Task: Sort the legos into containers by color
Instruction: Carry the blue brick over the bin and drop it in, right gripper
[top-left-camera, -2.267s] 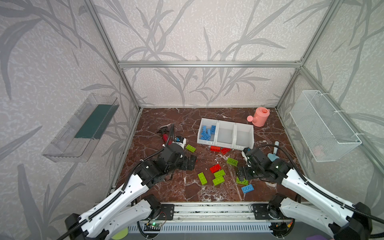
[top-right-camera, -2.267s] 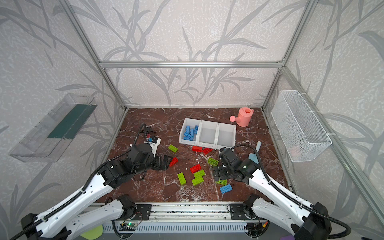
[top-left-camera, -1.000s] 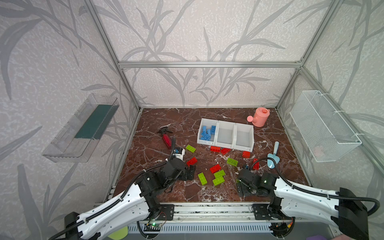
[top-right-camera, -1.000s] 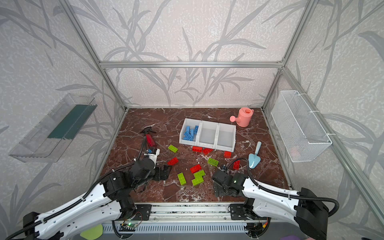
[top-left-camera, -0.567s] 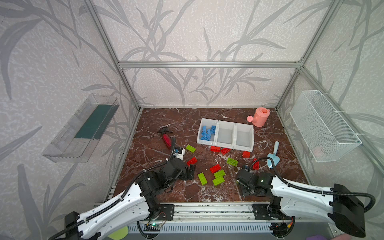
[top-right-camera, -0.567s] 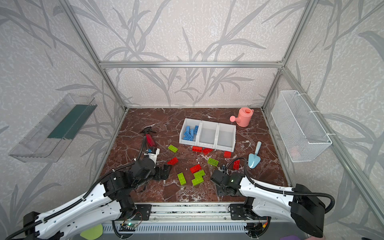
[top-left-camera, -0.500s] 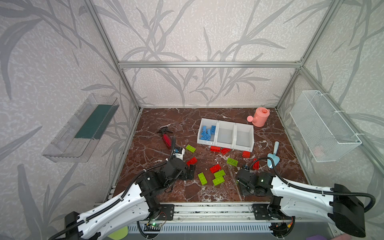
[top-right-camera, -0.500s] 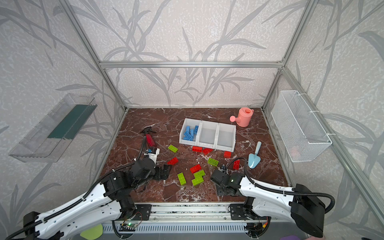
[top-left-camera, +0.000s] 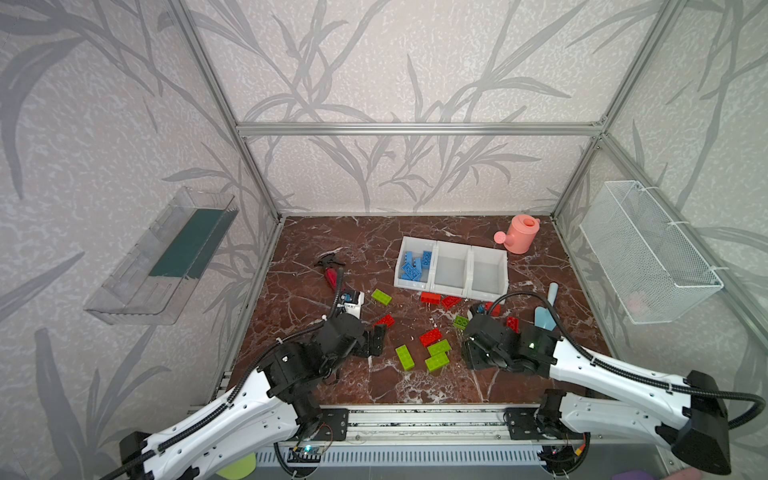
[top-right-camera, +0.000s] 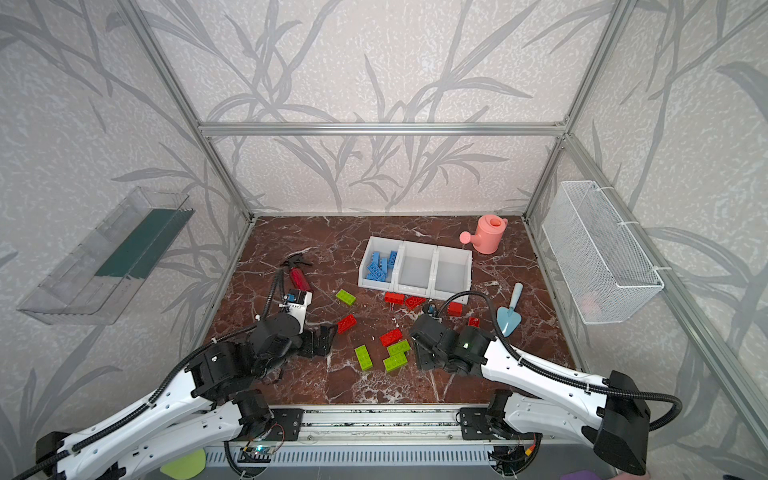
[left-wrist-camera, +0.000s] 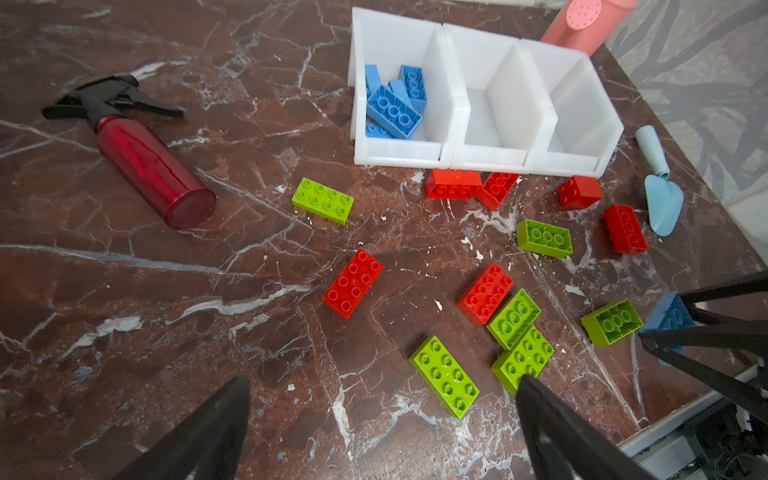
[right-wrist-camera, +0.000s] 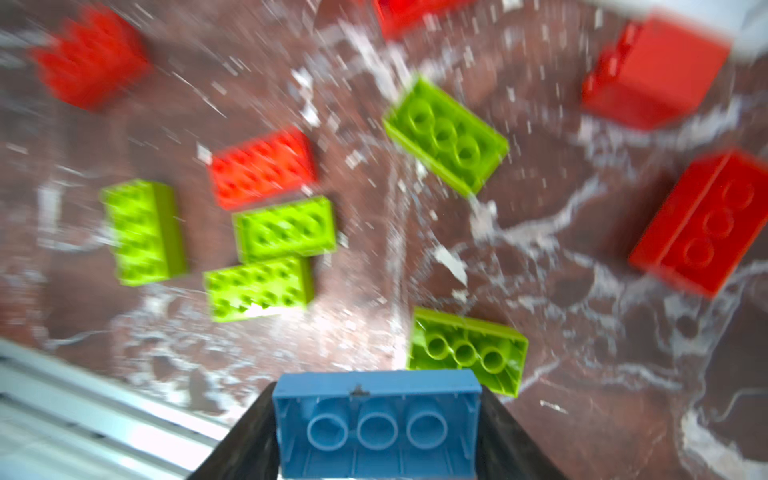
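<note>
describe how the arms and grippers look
The left arm and right arm: white shells, black joints, black ribbed cables looping alongside. A green light glows on the right wrist. The left gripper and right gripper: black and tapered.

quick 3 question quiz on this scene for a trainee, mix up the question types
1. Pick one: the right gripper is
A) open and empty
B) shut on a blue lego
C) out of view

2. True or false: the middle container is empty.

3. Count: how many red legos lie on the table?

Key: 1 B; 2 true; 3 six
</note>
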